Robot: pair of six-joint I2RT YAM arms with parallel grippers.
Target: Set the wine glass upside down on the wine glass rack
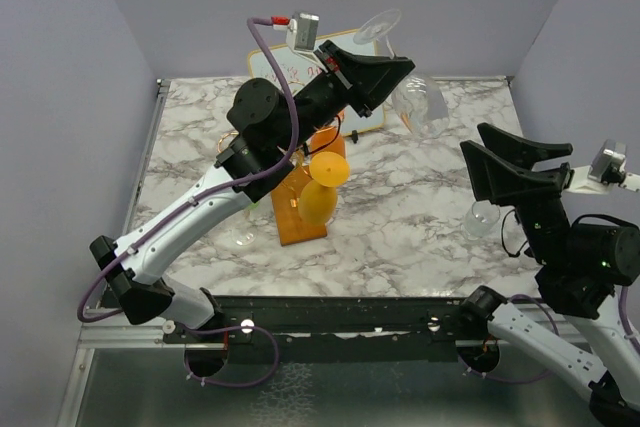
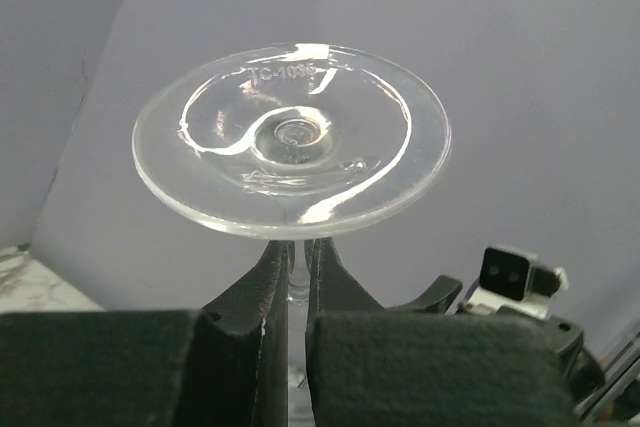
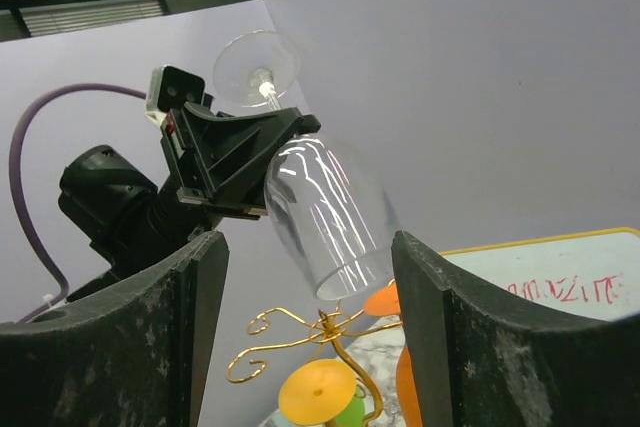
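A clear wine glass (image 1: 418,99) hangs upside down in my left gripper (image 1: 385,59), foot up and bowl tilted down to the right, high above the table. In the left wrist view the gripper (image 2: 297,259) is shut on the stem, just under the round foot (image 2: 290,137). The wine glass rack (image 1: 297,222), gold wire on an orange-brown base, stands below and left of the glass. In the right wrist view the glass's open rim (image 3: 345,277) sits just above the rack's curled arms (image 3: 330,332). My right gripper (image 1: 475,147) is open and empty, right of the glass.
A yellow glass (image 1: 320,189) and an orange one (image 1: 325,139) hang on the rack. A clear glass (image 1: 483,217) stands near the right arm. Another clear glass (image 1: 243,237) lies beside the left arm. A framed whiteboard (image 1: 268,67) leans at the back wall.
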